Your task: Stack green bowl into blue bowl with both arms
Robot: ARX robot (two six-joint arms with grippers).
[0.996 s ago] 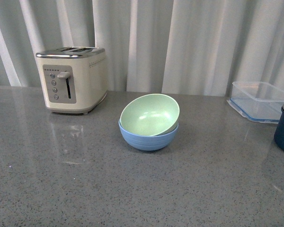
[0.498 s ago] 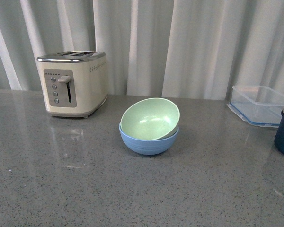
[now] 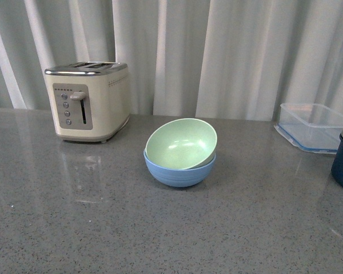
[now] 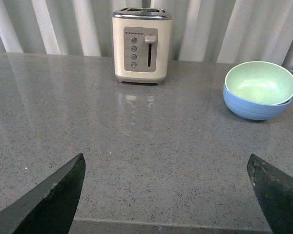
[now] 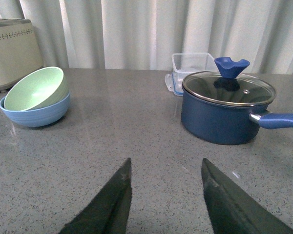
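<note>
both end effectors, left (image 4: pixel 166 195) and right (image 5: pixel 163 187), spread, holding nothing; green bowl (image 3: pixel 180 143) sits tilted in blue bowl (image 3: pixel 179 170), right of toaster (image 3: pixel 88 100).

- Our left gripper (image 4: pixel 168 195) has its jaws spread wide, one dark fingertip at each side of its wrist view, nothing between them.
- Our right gripper (image 5: pixel 165 195) holds its two fingers apart with a narrower gap, gripping nothing.
- Neither arm shows in our front view.
</note>
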